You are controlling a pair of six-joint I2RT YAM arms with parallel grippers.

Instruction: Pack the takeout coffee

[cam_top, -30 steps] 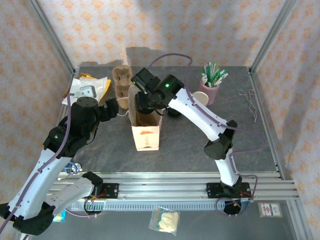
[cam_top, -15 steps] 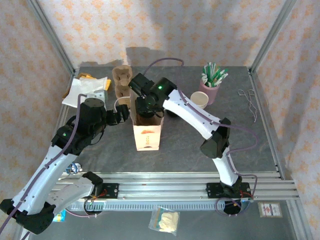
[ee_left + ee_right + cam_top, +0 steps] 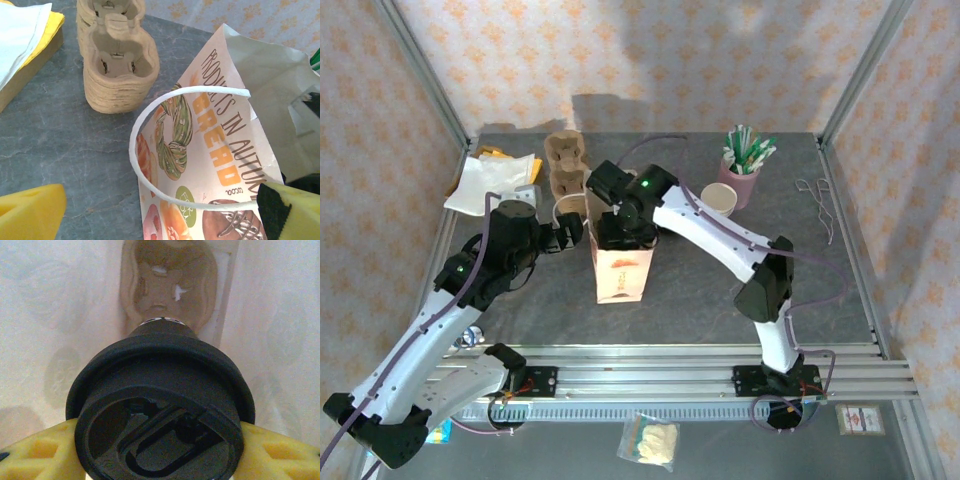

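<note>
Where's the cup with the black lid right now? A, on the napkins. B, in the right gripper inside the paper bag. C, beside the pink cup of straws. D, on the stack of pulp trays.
B: the right gripper clamps the cup by its black lid, with the paper bag showing as pale walls around it.

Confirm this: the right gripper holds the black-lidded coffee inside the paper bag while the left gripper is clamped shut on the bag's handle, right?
No: the left gripper stands open, fingers wide apart either side of the handle, as the left wrist view shows. The rest is right.
</note>
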